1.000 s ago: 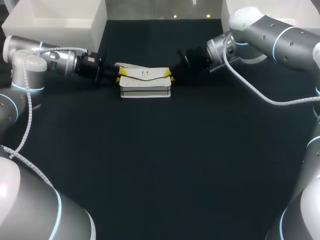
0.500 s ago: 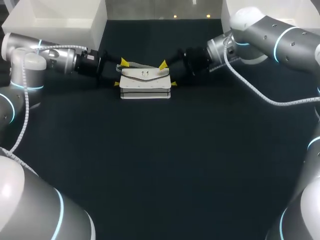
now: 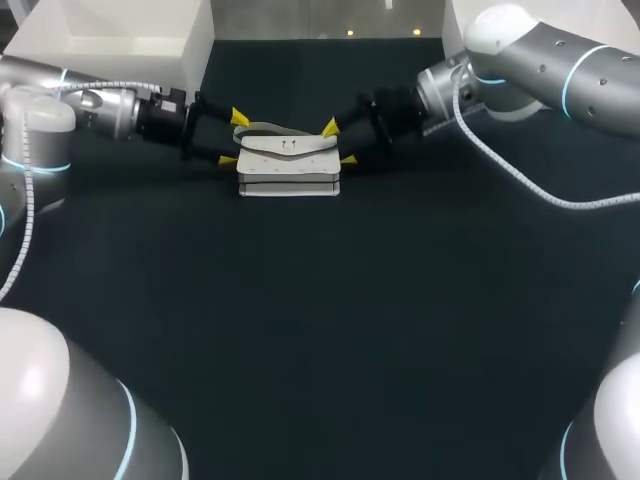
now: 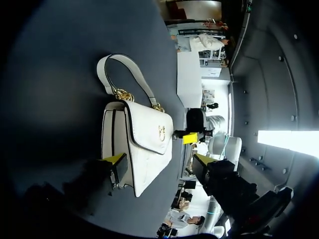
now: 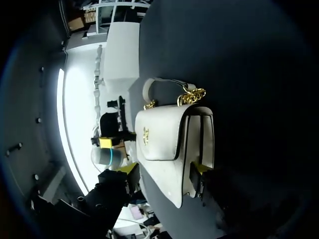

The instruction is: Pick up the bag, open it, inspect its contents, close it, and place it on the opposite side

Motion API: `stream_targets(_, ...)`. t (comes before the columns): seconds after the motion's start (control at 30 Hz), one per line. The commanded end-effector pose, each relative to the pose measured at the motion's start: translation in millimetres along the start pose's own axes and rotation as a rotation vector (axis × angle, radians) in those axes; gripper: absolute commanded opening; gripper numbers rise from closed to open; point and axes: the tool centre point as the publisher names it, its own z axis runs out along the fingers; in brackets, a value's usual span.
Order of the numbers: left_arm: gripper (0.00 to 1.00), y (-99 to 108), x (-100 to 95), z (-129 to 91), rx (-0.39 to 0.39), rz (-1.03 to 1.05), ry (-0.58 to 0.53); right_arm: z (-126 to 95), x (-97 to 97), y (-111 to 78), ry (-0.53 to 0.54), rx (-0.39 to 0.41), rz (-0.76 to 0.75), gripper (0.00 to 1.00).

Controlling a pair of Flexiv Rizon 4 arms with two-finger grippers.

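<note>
Bag (image 3: 289,168) sits on the table (image 3: 320,330) at the far middle, white, with its flap down over the front and its handle (image 3: 262,128) drooping behind it. Your left gripper (image 3: 234,139) is at the bag's left end and your right gripper (image 3: 338,143) at its right end. Both have their fingers spread wide, so that each straddles an end of the bag without clamping it. From the wrist views you cannot tell whether any finger grazes the leather. By the look of it you have just let go of the bag with both grippers: the flap is closed again and placing the bag comes next. The next move likely calls for one gripper to close on something firm, such as an end panel or the handle, so the bag can be moved.
</note>
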Motion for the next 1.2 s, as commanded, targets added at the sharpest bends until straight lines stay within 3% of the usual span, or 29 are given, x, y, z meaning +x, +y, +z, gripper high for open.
stream_targets(0.03,0.85,9,4.4,-10,0.023,-0.006,-0.037,1,3.9,-9.6,-0.045,-0.027,0.009,0.44)
stream_targets(0.37,0.87,11,-7.7,-29,0.076,-0.043,-0.093,10,-12.6,-16.5,-0.046,0.002,0.052,0.35)
stream_targets(0.8,0.85,11,-15.1,-37,0.100,-0.063,-0.115,13,-18.8,-25.7,-0.037,-0.002,0.096,0.09)
stream_targets(1.03,0.87,11,-16.6,-37,0.104,-0.063,-0.119,8,-17.3,-26.9,-0.017,-0.055,0.105,0.10)
stream_targets(1.13,0.89,12,-17.6,-38,0.106,-0.064,-0.121,8,-17.2,-26.7,-0.010,-0.066,0.108,0.23)
stream_targets(1.2,0.89,12,-18.2,-39,0.107,-0.065,-0.122,8,-17.3,-26.1,-0.002,-0.070,0.109,0.22)
